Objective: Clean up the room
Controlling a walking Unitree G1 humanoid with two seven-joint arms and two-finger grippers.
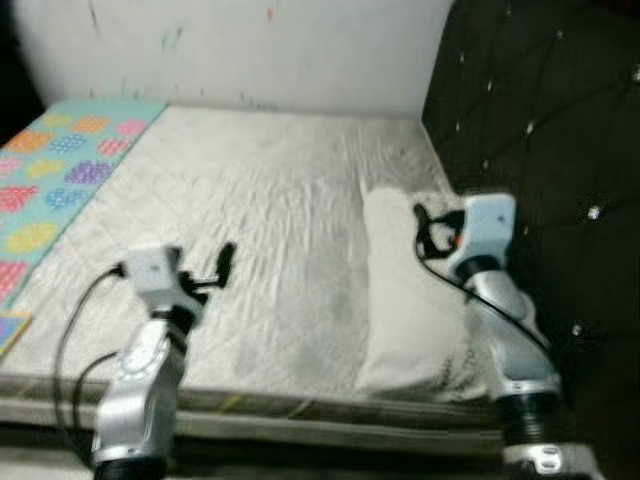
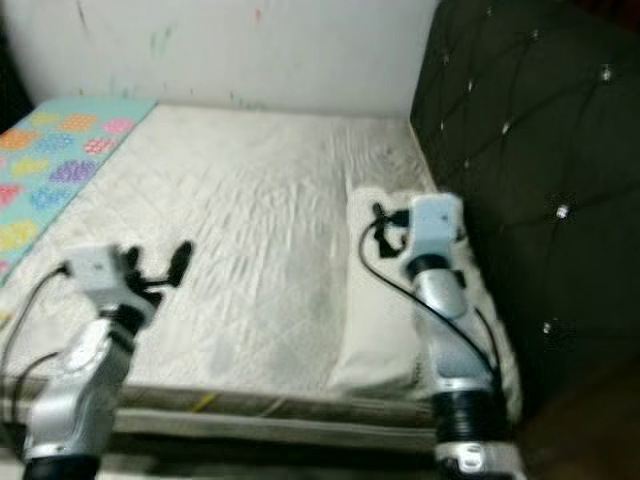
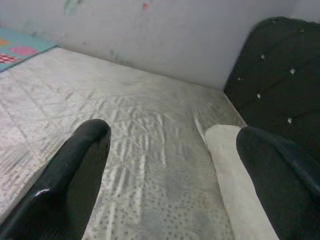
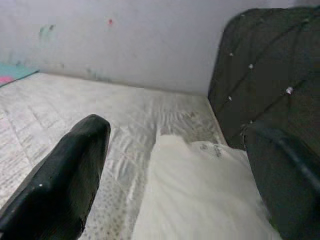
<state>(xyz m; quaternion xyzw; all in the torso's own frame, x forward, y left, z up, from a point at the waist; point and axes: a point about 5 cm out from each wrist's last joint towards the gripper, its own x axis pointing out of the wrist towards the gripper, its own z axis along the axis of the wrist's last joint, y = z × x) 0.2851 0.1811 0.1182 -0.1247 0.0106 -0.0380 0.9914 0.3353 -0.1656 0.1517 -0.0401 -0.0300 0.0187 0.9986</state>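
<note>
The pillow [image 1: 415,310] lies lengthwise on the bed [image 1: 250,230], beside the dark tufted headboard [image 1: 540,130], its near end close to the bed's front edge. The right gripper [image 4: 175,170] hovers directly over it, fingers [image 4: 65,175] spread wide, nothing between them; the pillow sits in the gap ahead of the tips. The left gripper [image 3: 170,170] hangs above bare mattress, fingers [image 3: 70,170] likewise spread and empty, the pillow off toward its right finger.

Judging the risk: the pillow is soft and broad, so a pinch at one spot would likely gather only the cover and let the rest sag or slide off the near edge. The headboard stands just beyond the right finger, so a sideways swing of that arm could knock it.

Open room lies to the left of both grippers, across the wrinkled mattress toward the patterned mat [image 1: 60,170] and the wall [image 1: 250,50] ahead.
</note>
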